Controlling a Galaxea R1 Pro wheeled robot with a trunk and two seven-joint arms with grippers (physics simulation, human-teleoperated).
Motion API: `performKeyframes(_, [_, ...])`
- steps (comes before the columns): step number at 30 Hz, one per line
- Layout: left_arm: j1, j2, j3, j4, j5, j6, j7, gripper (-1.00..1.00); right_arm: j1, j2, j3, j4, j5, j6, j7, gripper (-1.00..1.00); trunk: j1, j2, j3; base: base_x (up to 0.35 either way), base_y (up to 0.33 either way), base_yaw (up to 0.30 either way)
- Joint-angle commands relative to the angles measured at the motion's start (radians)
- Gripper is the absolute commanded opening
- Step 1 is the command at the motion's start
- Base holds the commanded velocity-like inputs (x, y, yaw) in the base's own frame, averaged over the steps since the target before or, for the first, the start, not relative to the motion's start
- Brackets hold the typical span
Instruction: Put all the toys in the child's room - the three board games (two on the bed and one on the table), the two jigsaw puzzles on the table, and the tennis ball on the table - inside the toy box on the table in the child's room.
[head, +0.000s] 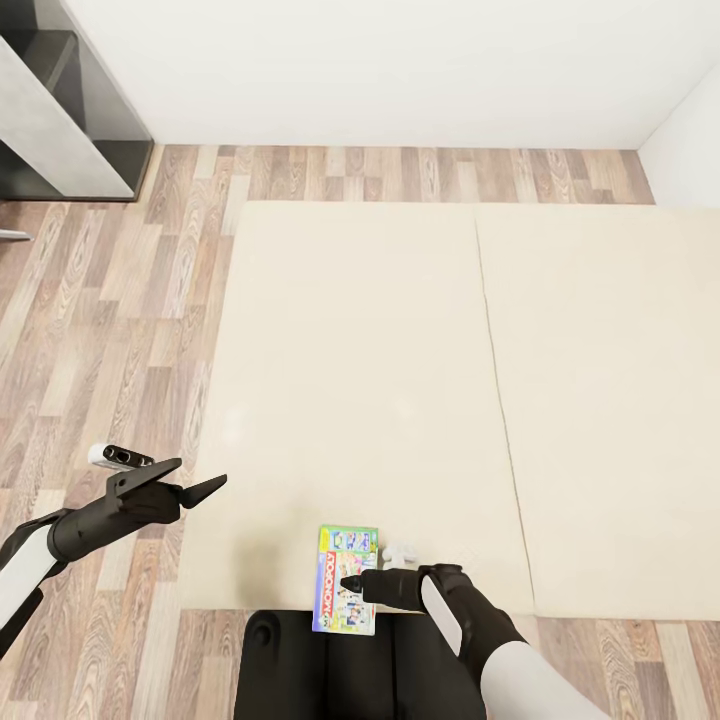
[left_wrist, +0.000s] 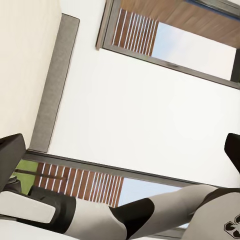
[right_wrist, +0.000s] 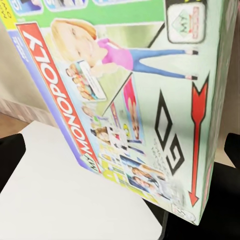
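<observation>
The principal risk at this moment is a poor grip on the flat printed Monopoly board game box with the green, purple and red cover (head: 347, 579), which lies at the near edge of the wide cream mattress of the bed (head: 420, 380) with its near end projecting past that edge toward the robot's dark base. Because the box overhangs, a downward or sideways push from the fingers could tip it or slide it off the mattress onto the wood-plank floor (head: 100, 330); a grasp taken on a thin edge of so flat a box may also let it pivot or slip once lifted. The right pincer (head: 358, 584) sits over the box's right-hand portion in the head view, and in the right wrist view the box cover (right_wrist: 125, 100) fills the space directly ahead, with dark finger tips at either border of that picture. Judged from that, the jaws are spread wide, at least as wide as the box face, and are not clamped on anything; whether a finger actually touches the box cannot be determined. The left pincer (head: 190, 487) hangs over the floor just beside the mattress's left edge, its two dark fingers parted and holding nothing. A second board game is not discernible on the bed, so only this one box can be accounted for here.
</observation>
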Motion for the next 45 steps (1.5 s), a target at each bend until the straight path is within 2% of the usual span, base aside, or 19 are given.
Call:
performKeyframes(1, [-0.001,0.001,-0.002,0.000,0.004,0.005,-0.002,1.00,0.000,0.000,0.001,-0.001,-0.005,0.006,-0.001,1.00,0.001,-0.002,-0.002,0.000,0.000,0.000])
performKeyframes(17, [-0.001,0.001,-0.002,0.000,0.004,0.005,-0.002,1.00,0.000,0.000,0.001,-0.001,-0.004,0.006,-0.001,1.00,0.001,-0.002,-0.008,0.000,0.001,0.000])
performKeyframes(45, [-0.001,0.000,-0.002,0.000,0.004,0.005,-0.002,1.00,0.000,0.000,0.002,-0.001,-0.004,0.005,-0.001,1.00,0.001,-0.002,-0.008,0.000,0.075,0.000])
